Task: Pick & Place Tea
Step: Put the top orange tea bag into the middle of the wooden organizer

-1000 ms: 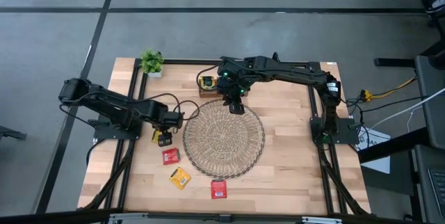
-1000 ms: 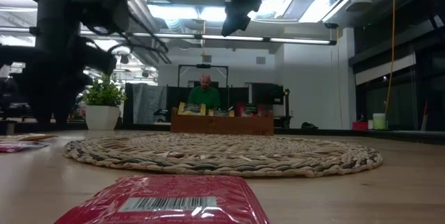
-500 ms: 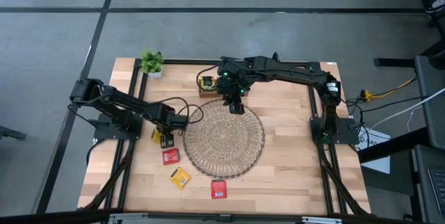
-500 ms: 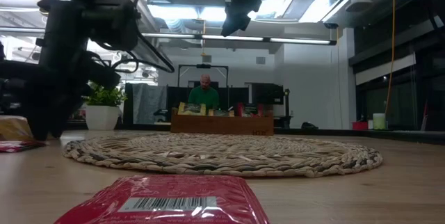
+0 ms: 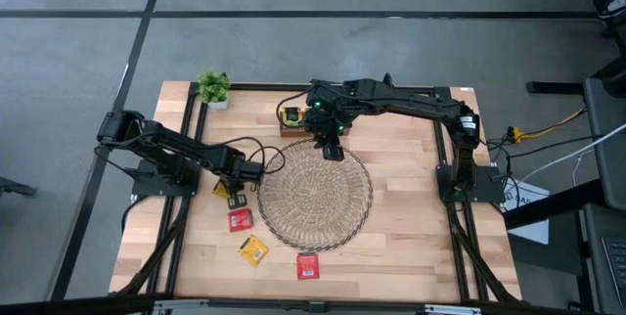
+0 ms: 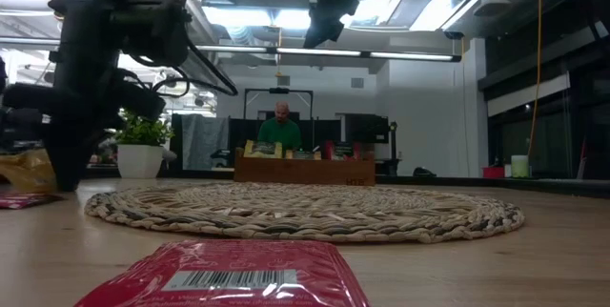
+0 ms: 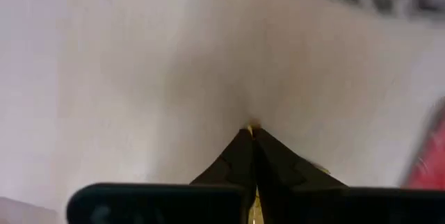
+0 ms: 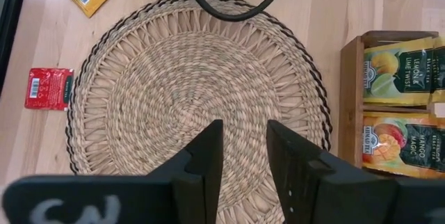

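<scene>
Since the frame a second ago, my left tool [image 5: 233, 196] has reached toward the wicker mat [image 5: 315, 198] and pressed its fingers together on a yellow tea sachet [image 6: 26, 169] at the mat's left side. My left wrist view shows the two fingers [image 7: 240, 161] meeting at the tip with a sliver of yellow between them. In the low view that sachet sits tilted, one edge raised off the surface [image 5: 411, 247].

My right tool [image 5: 331, 149] hangs above the mat's far edge, just beside the wooden tea box [image 8: 358, 99], its fingers [image 8: 205, 161] parted with nothing between them.

Remaining tea noted: a red sachet [image 5: 240, 220] near the mat's left edge, a yellow-orange sachet [image 5: 253, 249] nearer the front edge of the surface, and a second red sachet [image 5: 307, 267] close to the front edge. Three kinds of labelled sachets [image 8: 396, 78] stand in the box. A potted plant [image 5: 213, 87] occupies the far left corner. A person [image 6: 280, 128] is visible beyond the surface.
</scene>
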### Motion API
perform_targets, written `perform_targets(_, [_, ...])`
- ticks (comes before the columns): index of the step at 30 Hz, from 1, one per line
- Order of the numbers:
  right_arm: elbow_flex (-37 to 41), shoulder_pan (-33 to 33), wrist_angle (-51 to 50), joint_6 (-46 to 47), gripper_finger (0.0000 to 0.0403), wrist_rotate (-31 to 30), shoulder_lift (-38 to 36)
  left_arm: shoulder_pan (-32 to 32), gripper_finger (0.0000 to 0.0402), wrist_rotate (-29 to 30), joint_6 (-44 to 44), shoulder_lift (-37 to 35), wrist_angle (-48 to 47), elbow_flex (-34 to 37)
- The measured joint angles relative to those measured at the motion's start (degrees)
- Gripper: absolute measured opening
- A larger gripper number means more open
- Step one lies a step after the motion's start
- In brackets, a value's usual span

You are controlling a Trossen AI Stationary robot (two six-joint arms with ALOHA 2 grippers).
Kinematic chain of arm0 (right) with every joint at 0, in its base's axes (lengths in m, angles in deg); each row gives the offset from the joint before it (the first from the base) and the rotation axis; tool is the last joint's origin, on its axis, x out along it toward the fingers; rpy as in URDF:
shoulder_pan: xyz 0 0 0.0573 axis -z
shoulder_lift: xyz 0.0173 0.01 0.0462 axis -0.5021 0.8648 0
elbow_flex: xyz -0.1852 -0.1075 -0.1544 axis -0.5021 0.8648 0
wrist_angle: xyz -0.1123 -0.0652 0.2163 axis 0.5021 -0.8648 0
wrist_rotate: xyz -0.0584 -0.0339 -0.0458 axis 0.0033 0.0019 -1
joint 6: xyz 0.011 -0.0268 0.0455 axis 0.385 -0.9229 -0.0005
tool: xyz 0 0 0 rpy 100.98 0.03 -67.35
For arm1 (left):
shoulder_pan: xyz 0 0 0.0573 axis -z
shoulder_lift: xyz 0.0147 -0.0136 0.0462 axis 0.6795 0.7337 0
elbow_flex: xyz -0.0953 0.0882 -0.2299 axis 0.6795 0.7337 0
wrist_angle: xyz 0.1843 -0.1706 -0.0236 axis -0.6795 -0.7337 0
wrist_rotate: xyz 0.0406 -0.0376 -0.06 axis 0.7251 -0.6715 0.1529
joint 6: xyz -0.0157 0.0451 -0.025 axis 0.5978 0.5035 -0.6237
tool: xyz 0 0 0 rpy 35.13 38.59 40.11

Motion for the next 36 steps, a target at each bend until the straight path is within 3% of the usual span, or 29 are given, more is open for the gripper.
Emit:
perform_targets(13, [-0.02,2.56,0.23,3.04,0.0080,-2.51,-10.71,-4.24,0.0003,6.97,2.18,-7.62,3.09,-13.56])
perform_targets(21, [-0.02,3.43,2.99,8.29,0.0081,-2.04,-17.76,-10.83,0.0003,7.49,11.81,-15.33,18.04,-23.20])
perform_targets(28, [-0.02,5.39,10.56,16.64,0.0081,1.74,-22.55,-16.34,0.0003,1.39,19.84,-21.39,40.39,-25.53])
perform_targets(36, [-0.02,7.61,24.09,23.83,0.0094,14.76,-23.46,-21.56,0.0003,-12.25,22.64,-23.45,62.64,-25.55])
